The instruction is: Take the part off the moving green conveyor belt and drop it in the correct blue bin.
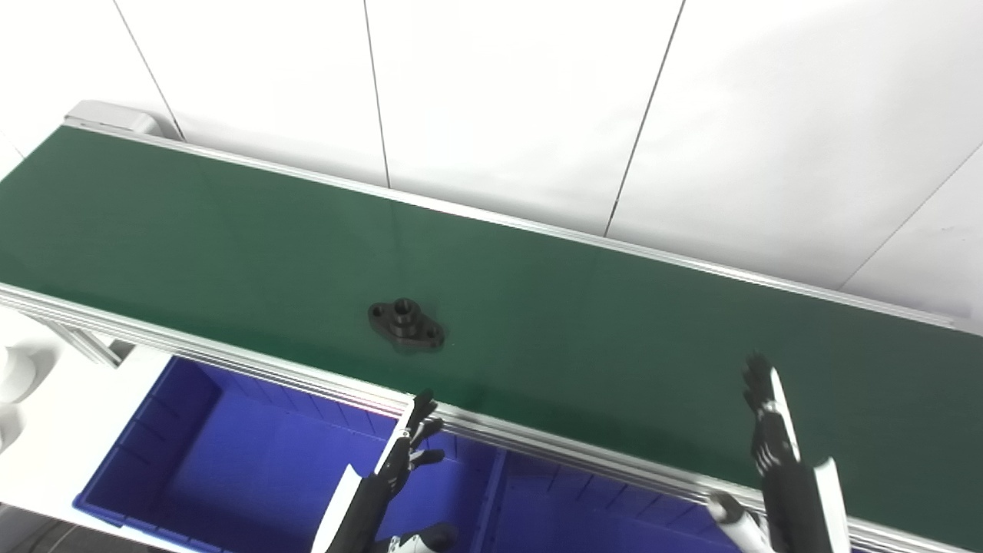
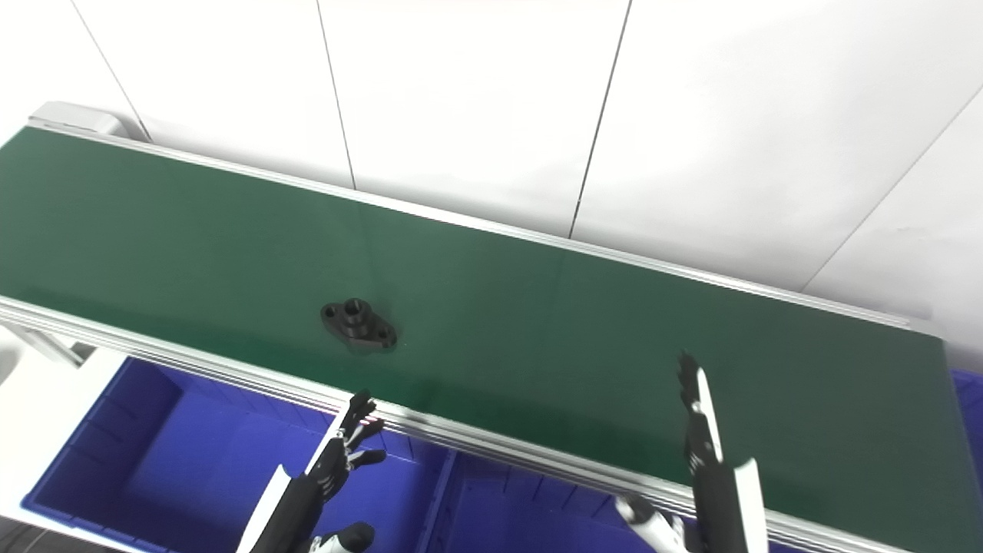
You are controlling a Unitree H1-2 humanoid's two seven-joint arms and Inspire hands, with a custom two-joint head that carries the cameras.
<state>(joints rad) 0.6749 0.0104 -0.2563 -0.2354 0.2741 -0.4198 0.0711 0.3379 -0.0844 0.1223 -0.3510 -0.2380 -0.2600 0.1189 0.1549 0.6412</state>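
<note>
A black flanged part [image 1: 406,323] with a raised hub and two lobes lies flat on the green conveyor belt [image 1: 192,230], near its front edge. My left hand [image 1: 407,449] hovers open over the front rail just below and slightly right of the part, fingers spread, holding nothing. Over the belt's front right area my right hand [image 1: 770,418] stands open, fingers pointing up, far from the part. A blue bin [image 1: 230,461] sits under the belt's front edge at left; a second blue bin [image 1: 584,514] adjoins it on the right.
An aluminium rail [image 1: 230,361] runs along the belt's front edge and another along the back. White wall panels [image 1: 499,100] rise behind the conveyor. A white object [image 1: 15,376] shows at the far left edge. A sliver of another blue bin [image 2: 969,399] appears at far right.
</note>
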